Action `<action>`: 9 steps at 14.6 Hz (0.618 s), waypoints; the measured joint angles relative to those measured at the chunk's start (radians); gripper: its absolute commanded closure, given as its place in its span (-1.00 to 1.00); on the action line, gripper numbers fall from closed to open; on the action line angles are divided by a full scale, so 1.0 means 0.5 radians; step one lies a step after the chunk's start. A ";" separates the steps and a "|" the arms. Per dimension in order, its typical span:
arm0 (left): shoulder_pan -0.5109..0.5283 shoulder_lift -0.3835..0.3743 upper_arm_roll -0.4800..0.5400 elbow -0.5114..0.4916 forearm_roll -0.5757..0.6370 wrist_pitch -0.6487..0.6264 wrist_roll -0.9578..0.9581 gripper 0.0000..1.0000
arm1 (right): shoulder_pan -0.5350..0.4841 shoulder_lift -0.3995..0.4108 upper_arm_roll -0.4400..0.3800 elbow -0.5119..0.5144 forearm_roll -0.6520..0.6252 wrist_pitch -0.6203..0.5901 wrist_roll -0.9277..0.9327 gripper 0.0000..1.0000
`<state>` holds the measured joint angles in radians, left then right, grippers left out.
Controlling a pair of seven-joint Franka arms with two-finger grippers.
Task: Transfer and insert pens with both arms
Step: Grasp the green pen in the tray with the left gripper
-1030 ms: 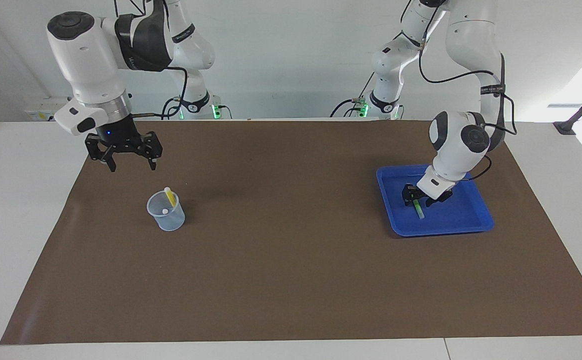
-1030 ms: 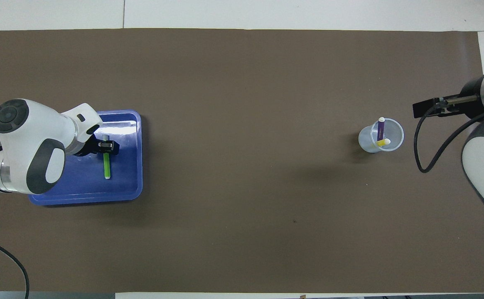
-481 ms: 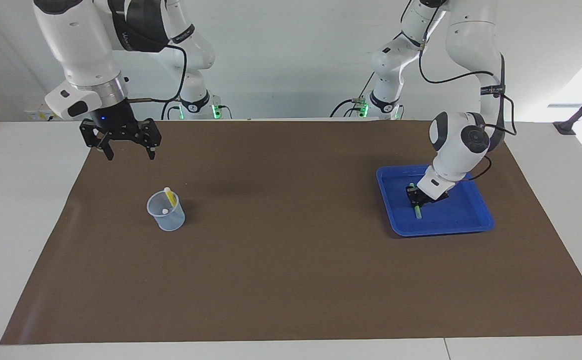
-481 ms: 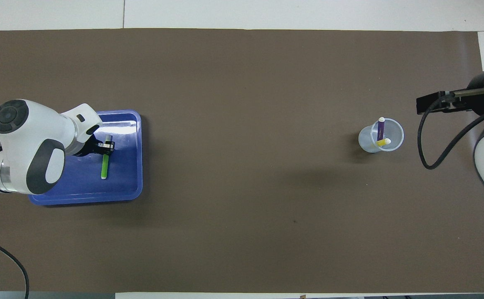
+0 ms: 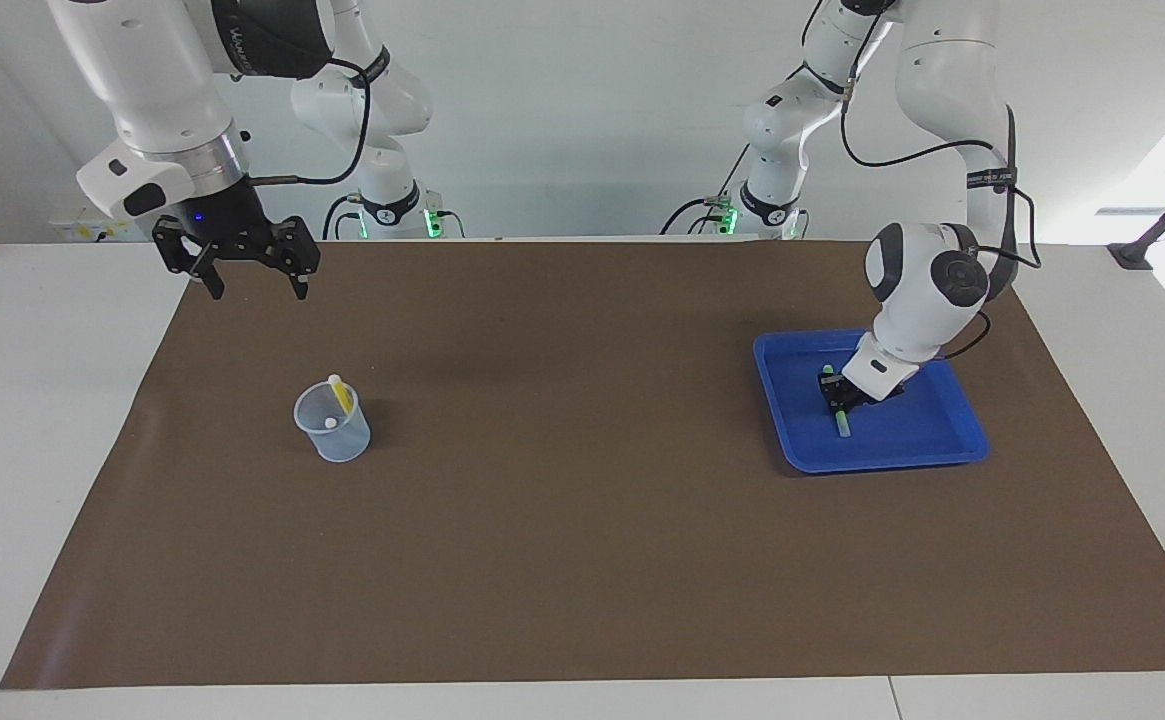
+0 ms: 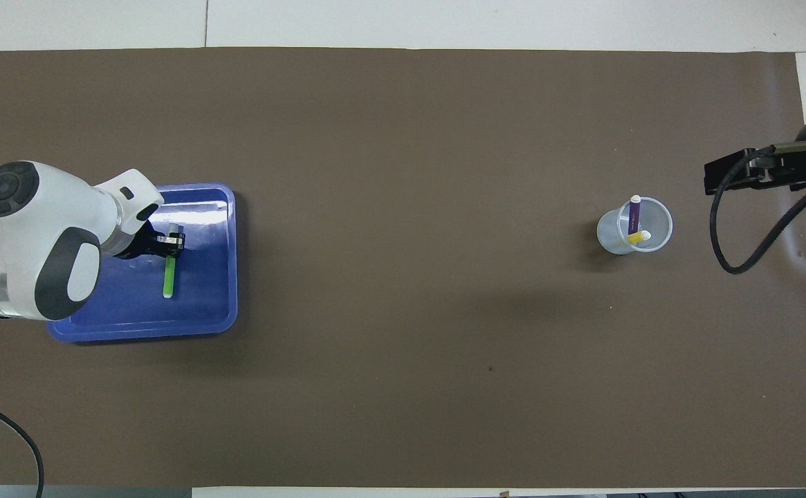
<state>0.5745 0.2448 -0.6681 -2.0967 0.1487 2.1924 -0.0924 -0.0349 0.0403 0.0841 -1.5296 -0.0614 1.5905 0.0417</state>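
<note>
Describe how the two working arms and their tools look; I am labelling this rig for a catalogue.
Both are large glossy white arms with rounded joints capped in dark grey discs. The right arm has a broad black band with pale lettering and a silver wrist ring. The left arm carries a black cable strapped along it. The right tool is black with two fingers and a small blue light above; the left tool is black too.
</note>
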 measured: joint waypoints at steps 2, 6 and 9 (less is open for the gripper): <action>0.000 -0.004 -0.003 0.197 -0.039 -0.268 -0.059 1.00 | 0.072 0.002 -0.074 0.005 0.000 -0.026 0.042 -1.00; -0.013 -0.019 -0.017 0.493 -0.281 -0.653 -0.227 1.00 | 0.084 0.002 -0.089 0.008 0.004 -0.051 0.066 -1.00; -0.018 -0.026 -0.024 0.711 -0.621 -0.952 -0.614 1.00 | 0.083 -0.001 -0.092 0.008 0.006 -0.067 0.066 -1.00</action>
<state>0.5654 0.2318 -0.6801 -1.7411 -0.1616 1.7164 -0.3995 0.0069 0.0398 0.0381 -1.5258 -0.0586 1.5572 0.0749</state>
